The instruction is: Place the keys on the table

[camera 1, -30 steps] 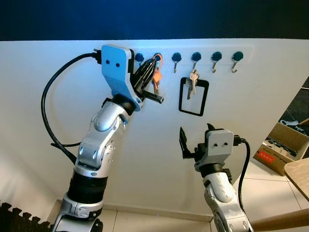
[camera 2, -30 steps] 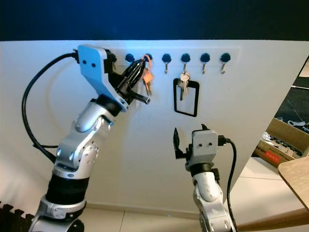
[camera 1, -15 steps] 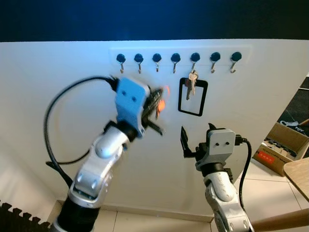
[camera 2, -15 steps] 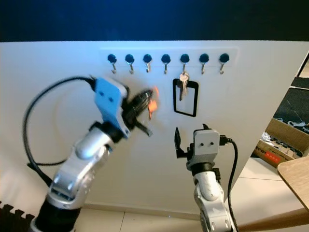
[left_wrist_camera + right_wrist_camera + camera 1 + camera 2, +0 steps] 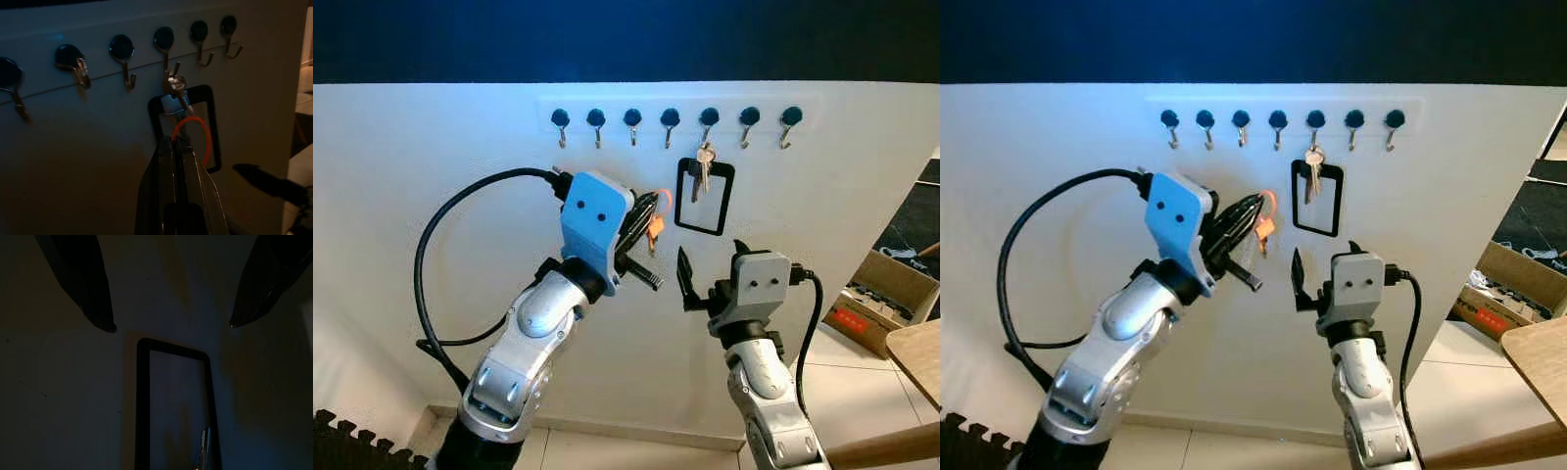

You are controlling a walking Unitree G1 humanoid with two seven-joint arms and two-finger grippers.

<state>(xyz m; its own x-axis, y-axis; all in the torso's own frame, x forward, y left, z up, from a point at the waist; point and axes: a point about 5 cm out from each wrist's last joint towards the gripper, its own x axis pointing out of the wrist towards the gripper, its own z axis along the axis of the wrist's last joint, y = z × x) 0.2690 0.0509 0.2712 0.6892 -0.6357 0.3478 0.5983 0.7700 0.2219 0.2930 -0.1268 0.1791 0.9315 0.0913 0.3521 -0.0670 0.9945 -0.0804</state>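
The left claw [image 5: 646,235] is closed on the orange-ringed keys [image 5: 655,223], holding them in the air in front of the white wall [image 5: 431,176], below the row of hooks [image 5: 670,121] and clear of them. Just beside it, the right claw [image 5: 710,269] is raised with its two black fingers spread wide apart — nothing between them. A second set of keys [image 5: 703,166] hangs from a hook inside a black frame [image 5: 705,196]. The wooden bench [image 5: 918,354] corner sits at far right, well apart from the held keys
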